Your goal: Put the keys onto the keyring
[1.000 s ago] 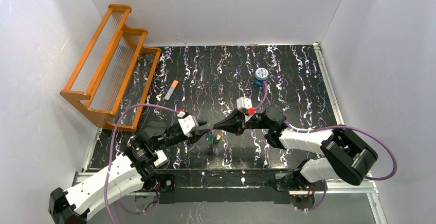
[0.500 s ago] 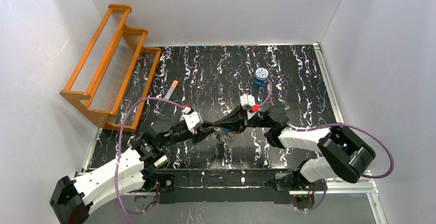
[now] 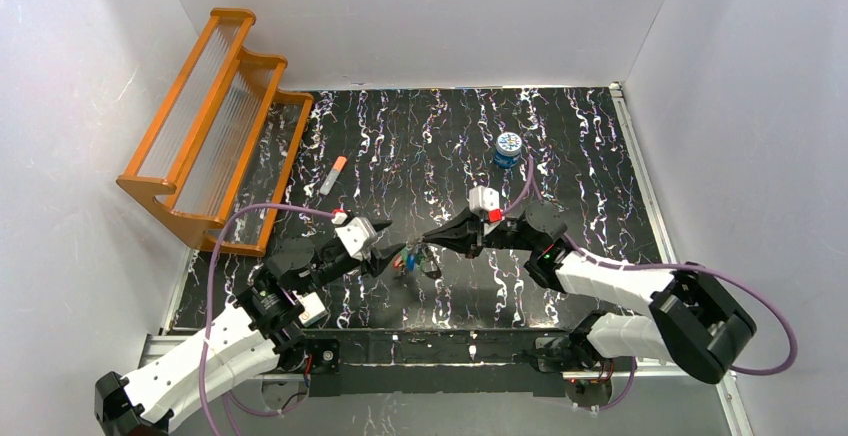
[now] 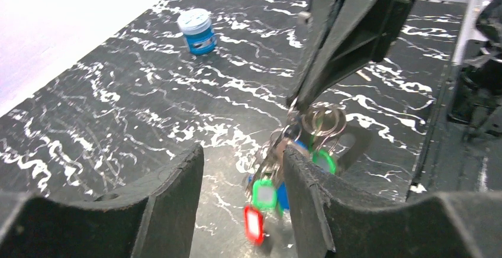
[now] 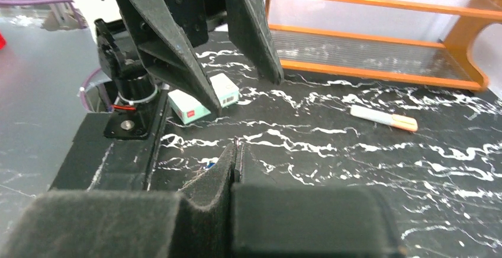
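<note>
From above, the right gripper (image 3: 431, 239) and the left gripper (image 3: 390, 254) meet nose to nose, with the keys (image 3: 412, 260) a small coloured cluster just below the right claw's tip and just ahead of the left one. That view is too coarse to show either claw's opening.

The left wrist camera settles it. The left claw's fingers (image 4: 177, 199) stand well apart and grip nothing. The keys dangle in the gap, close to its right-hand finger; whether they touch it I cannot tell. Their green, red and blue heads hang under small wire rings (image 4: 324, 119), the bunch suspended from the right claw's pinched tip. The blue tin (image 4: 197, 30) sits far beyond the left claw.

The right wrist camera shows its own fingers (image 5: 228, 169) pressed together, hiding most of the bunch. Past them lie a white tube (image 5: 383, 119) and an orange rack (image 5: 379, 74).
</note>
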